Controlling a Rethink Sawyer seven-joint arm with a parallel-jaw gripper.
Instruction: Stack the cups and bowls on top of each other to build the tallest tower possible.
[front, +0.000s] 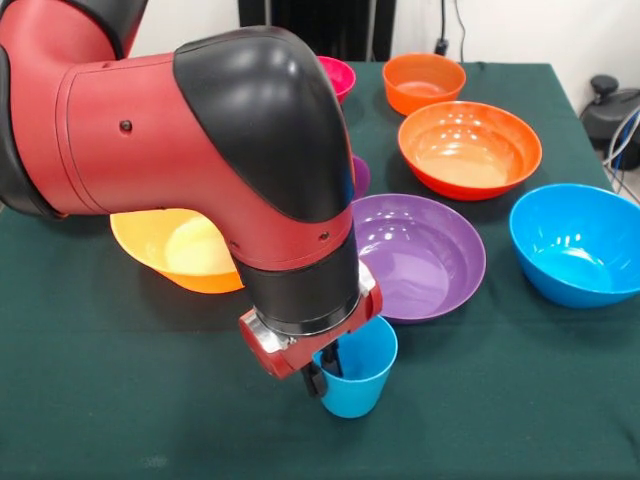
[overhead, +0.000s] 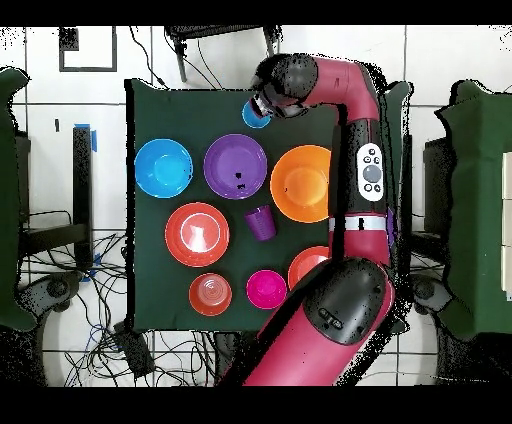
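Note:
The light blue cup (front: 358, 375) stands upright near the table's front edge, in front of the purple bowl (front: 420, 255). My gripper (front: 325, 375) comes down on the cup's left rim, one finger inside and one outside, shut on the wall. In the overhead view the gripper (overhead: 263, 106) covers part of the cup (overhead: 252, 116). The purple cup (overhead: 261, 222) lies on its side mid-table, mostly hidden by the arm in the front view. The big orange bowl (front: 170, 250), blue bowl (front: 578, 243), red-orange bowl (front: 470, 148), small orange bowl (front: 423, 82) and small magenta bowl (front: 338, 72) lie apart, open side up.
A second red-orange bowl (overhead: 303, 264) lies half under the arm near the robot's base. Only one purple bowl shows. The arm (front: 200, 150) blocks much of the table's left half in the front view. Cables and chairs surround the green table (overhead: 150, 100).

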